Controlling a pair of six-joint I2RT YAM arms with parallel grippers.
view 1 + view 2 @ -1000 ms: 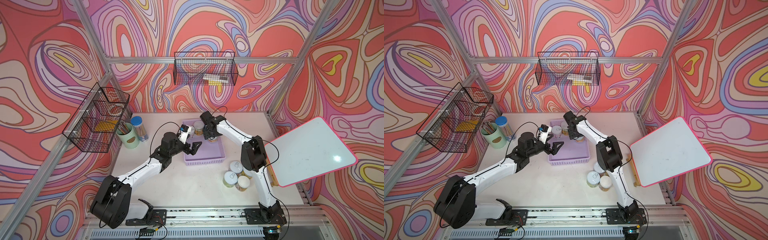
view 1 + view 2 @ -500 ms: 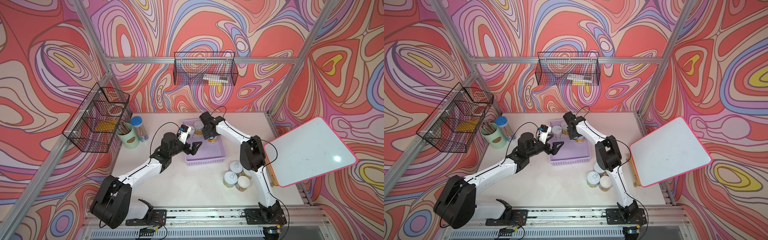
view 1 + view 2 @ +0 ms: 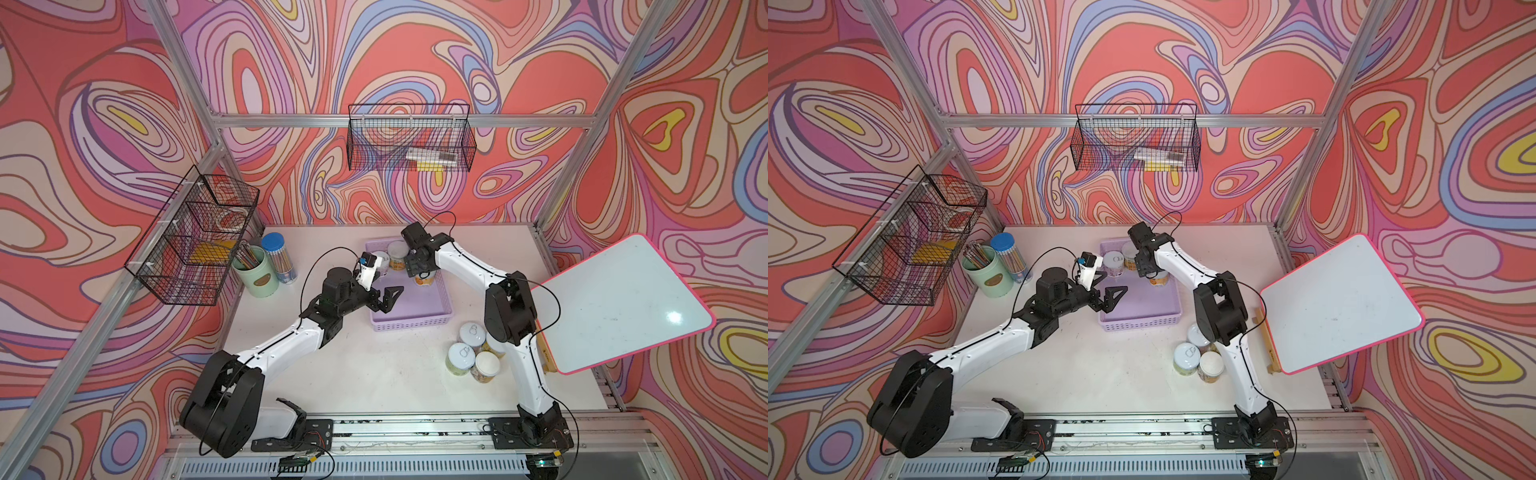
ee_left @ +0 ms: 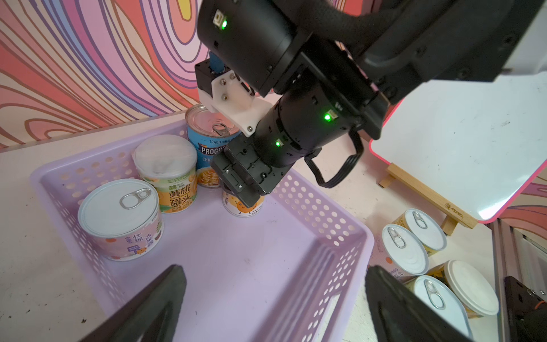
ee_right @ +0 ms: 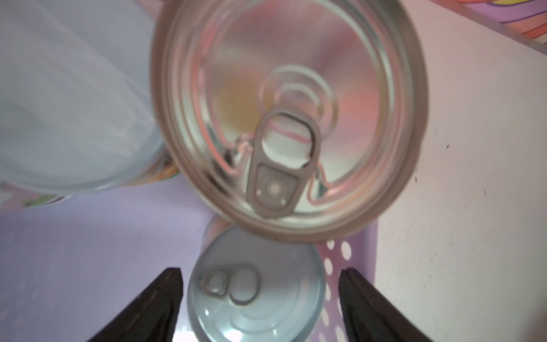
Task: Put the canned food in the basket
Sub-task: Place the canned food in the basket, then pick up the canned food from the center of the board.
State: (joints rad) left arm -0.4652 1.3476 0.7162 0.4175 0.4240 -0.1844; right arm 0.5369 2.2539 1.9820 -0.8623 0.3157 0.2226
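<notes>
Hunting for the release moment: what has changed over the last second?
Hardly anything moved. The right gripper hangs at the same spot over the orange-labelled can standing in the basket; its jaws now stand clear of the can on both sides, so it looks released, though the earlier views cannot confirm a grip. The left gripper, open, and the loose cans stayed put.

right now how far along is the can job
Done: three cans stand in the lilac basket. In hand: an orange-labelled can sits there too, the open right pincer straddling it without touching; left pincer open, empty. Left: four cans on the table.
</notes>
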